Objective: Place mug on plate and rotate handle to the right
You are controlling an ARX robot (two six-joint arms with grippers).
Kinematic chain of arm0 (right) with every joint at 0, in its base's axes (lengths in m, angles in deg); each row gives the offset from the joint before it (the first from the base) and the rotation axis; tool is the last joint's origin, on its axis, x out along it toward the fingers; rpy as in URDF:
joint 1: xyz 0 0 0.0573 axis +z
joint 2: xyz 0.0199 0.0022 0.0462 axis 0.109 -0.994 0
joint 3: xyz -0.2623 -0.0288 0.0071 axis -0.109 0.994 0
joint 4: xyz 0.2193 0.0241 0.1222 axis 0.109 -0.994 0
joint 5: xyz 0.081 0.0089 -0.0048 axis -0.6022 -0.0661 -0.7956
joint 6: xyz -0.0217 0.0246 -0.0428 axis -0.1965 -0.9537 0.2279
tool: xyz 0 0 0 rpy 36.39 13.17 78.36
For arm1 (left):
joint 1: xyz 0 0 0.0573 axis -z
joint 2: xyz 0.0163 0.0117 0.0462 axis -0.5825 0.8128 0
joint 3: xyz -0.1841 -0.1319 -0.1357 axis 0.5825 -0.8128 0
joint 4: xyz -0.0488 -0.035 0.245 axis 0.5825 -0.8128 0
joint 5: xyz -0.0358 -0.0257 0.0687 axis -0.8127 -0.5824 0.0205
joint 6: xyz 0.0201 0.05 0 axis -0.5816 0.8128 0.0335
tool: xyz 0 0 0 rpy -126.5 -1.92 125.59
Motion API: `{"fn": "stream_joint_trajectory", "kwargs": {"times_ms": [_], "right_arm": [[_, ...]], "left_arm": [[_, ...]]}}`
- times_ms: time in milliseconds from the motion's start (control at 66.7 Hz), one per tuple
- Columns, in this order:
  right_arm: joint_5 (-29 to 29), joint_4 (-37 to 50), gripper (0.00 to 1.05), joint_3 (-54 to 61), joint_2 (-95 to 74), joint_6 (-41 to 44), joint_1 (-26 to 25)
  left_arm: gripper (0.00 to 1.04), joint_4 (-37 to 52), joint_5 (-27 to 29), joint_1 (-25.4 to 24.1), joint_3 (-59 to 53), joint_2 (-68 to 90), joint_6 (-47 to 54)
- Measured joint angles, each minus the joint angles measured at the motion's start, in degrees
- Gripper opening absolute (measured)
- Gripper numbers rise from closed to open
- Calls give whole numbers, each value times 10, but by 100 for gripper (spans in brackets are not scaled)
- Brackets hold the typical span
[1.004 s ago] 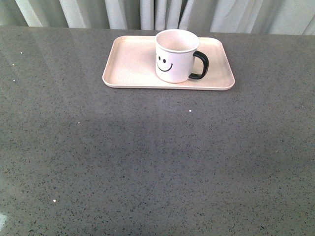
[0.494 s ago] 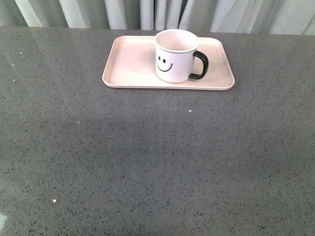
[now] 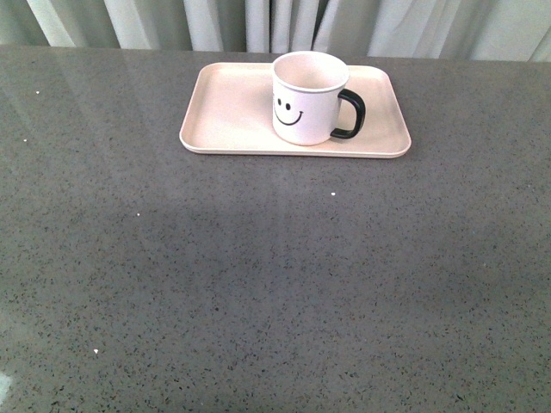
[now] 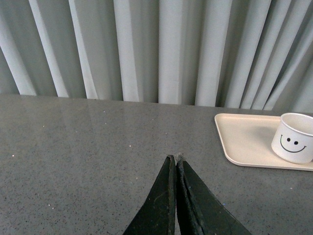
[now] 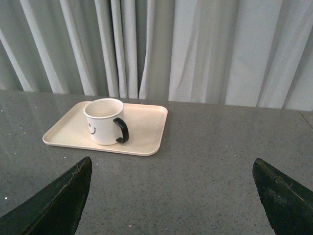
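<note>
Indoor tabletop point(image 3: 258, 284), curtain backdrop point(image 4: 166, 49)

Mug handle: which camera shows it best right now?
The front view: the handle shows as a full open loop in profile, sticking out to the right of the mug. The right wrist view shows it foreshortened, angled toward the camera. The left wrist view cuts it off past the right edge.

Leaving the grey table point(image 3: 258, 284) open from 3 through 6 to 9 o'clock of the plate point(image 3: 228, 112), seen from the front. Blocking only right of the plate's middle, with the mug point(image 3: 308, 99) standing upright there and the handle point(image 3: 351, 114) jutting toward 3 o'clock. Keeping a bare strip of plate at the mug's 9 o'clock. Closing off 12 o'clock with the curtain point(image 3: 275, 21) hanging near the far rim.
</note>
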State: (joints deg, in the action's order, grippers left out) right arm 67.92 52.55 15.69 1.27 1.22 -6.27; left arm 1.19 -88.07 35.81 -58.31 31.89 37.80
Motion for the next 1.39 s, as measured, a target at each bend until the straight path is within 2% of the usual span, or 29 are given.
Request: {"fn": "stream_joint_trajectory", "kwargs": {"times_ms": [60, 315, 420, 554, 674, 689, 704, 764, 794, 824, 944, 1034, 1184, 1393], "right_arm": [[0, 0, 96, 0, 0, 0, 0], [0, 0, 96, 0, 0, 0, 0], [0, 0, 96, 0, 0, 0, 0], [0, 0, 96, 0, 0, 0, 0], [-9, -5, 96, -2, -4, 3, -2], [-22, -17, 96, -6, -11, 9, -6], [-63, -56, 96, -22, -29, 20, -17], [-168, -170, 96, -87, -143, 63, -55], [-203, -184, 96, -115, -207, 78, -67], [-214, -172, 96, -142, -270, 89, -73], [-199, -52, 96, -254, -479, 118, -76], [-178, 4, 96, -339, -618, 116, -67], [-144, 11, 96, -490, -825, 89, -34], [-125, -41, 96, -676, -1028, 50, 23]], "left_arm": [[3, 0, 0, 0, 0, 0, -1], [49, 0, 0, 0, 0, 0, 0], [72, 0, 0, 0, 0, 0, 0], [96, 0, 0, 0, 0, 0, 0], [95, 0, 0, 0, 0, 0, 0], [95, 0, 0, 0, 0, 0, 0], [96, 0, 0, 0, 0, 0, 0], [96, 0, 0, 0, 0, 0, 0], [95, 0, -1, 0, 0, 0, 0], [96, 0, 0, 0, 0, 0, 0], [95, 0, 0, 0, 0, 0, 0], [96, 0, 0, 0, 0, 0, 0], [96, 0, 0, 0, 0, 0, 0], [95, 0, 0, 0, 0, 0, 0]]}}
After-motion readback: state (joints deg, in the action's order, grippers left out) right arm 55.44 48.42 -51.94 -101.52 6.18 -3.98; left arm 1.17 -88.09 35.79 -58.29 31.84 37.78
